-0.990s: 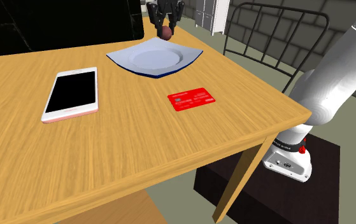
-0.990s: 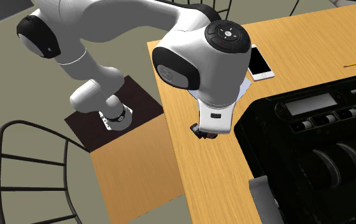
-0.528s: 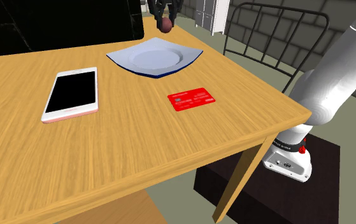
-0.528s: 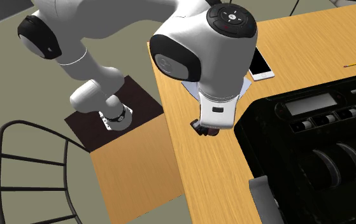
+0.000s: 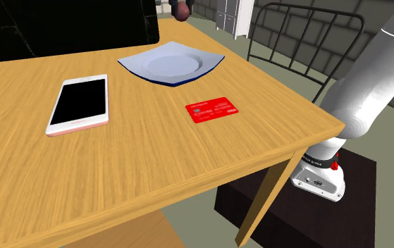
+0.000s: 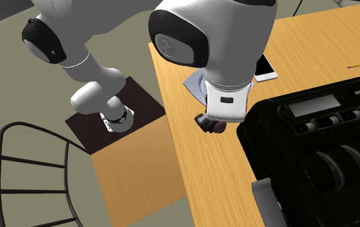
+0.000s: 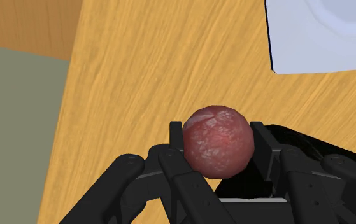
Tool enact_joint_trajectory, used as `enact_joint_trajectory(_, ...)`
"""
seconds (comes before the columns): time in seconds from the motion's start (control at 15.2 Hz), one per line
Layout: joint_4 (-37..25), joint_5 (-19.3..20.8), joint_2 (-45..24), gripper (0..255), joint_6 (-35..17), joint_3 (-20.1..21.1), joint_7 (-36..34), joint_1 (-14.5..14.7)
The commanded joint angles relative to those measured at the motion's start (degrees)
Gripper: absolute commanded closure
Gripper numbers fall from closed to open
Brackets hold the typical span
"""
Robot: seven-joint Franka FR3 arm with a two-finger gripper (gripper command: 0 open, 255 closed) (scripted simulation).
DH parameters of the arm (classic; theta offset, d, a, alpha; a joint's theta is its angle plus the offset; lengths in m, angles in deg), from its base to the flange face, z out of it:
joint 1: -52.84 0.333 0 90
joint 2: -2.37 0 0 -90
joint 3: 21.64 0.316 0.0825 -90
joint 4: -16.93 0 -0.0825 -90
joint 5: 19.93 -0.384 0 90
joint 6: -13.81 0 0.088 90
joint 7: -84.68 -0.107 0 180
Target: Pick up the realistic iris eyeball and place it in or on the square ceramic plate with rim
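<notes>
Pinches the eyeball (image 7: 218,139) with the black gripper (image 7: 218,145), one finger pressed hard against each side. Shows it from the wrist view as a reddish, veined ball. Holds it in the air over the bare wood of the table (image 5: 153,169), near a corner of the square plate (image 7: 304,51) but off to one side, not above it. Puts the eyeball (image 5: 182,8) at the very top edge of the shoulder view, past the far side of the pale, dark-edged plate (image 5: 136,66) and close to a large black appliance (image 5: 61,28). In the second exterior view, hangs the gripper (image 6: 209,124) under the white wrist, between the plate's one visible corner and that appliance. Farther out on the wood: a white phone (image 5: 79,104) with a dark screen, lying flat, and a red card (image 5: 213,110) nearer the table's edge, both apart from the plate. Below the table's corner, the dark stand (image 5: 361,172).
</notes>
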Motion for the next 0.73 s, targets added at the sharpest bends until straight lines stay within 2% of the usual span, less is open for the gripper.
enact_joint_trajectory(0.0, -2.23, 0.12, -0.54, 255, 1.72, 0.06, -0.11, 0.02)
enact_joint_trajectory(0.26, -6.72, 0.46, -2.07, 255, 4.72, 0.24, -0.35, 0.08)
enact_joint_trajectory(0.66, -4.09, -0.08, 1.0, 255, 5.06, 4.66, -8.19, 3.45)
